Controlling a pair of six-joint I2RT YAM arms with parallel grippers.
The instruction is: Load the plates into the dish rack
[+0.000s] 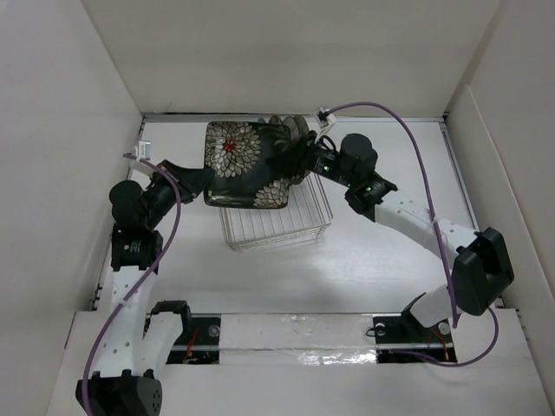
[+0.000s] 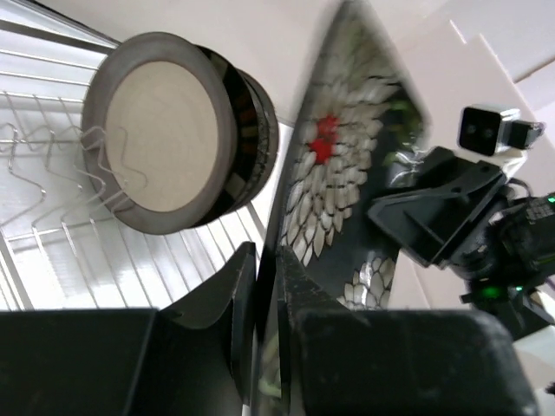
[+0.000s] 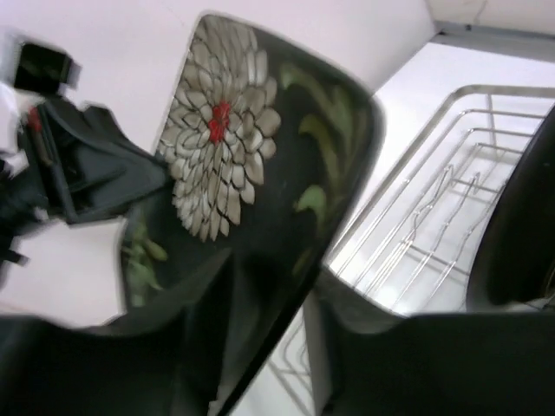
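The square black floral plate [image 1: 245,165] hangs tilted above the dish rack [image 1: 276,224]. My left gripper [image 1: 198,179] is shut on its left edge, and the left wrist view shows the plate [image 2: 334,165] pinched between the fingers of that gripper [image 2: 264,303]. My right gripper [image 1: 303,161] straddles the plate's right edge. In the right wrist view the plate [image 3: 234,147] passes between the spread jaws of that gripper [image 3: 277,286], with a gap behind it. A beige plate with a dark rim [image 2: 160,130] and a dark plate [image 2: 253,113] stand upright in the rack.
The rack's near prongs [image 2: 52,165] and slots [image 3: 434,217] stand bare. White walls close in the table at the back and on both sides. A dark upright plate [image 3: 520,208] is close to the right gripper. The right gripper [image 2: 434,217] shows in the left wrist view.
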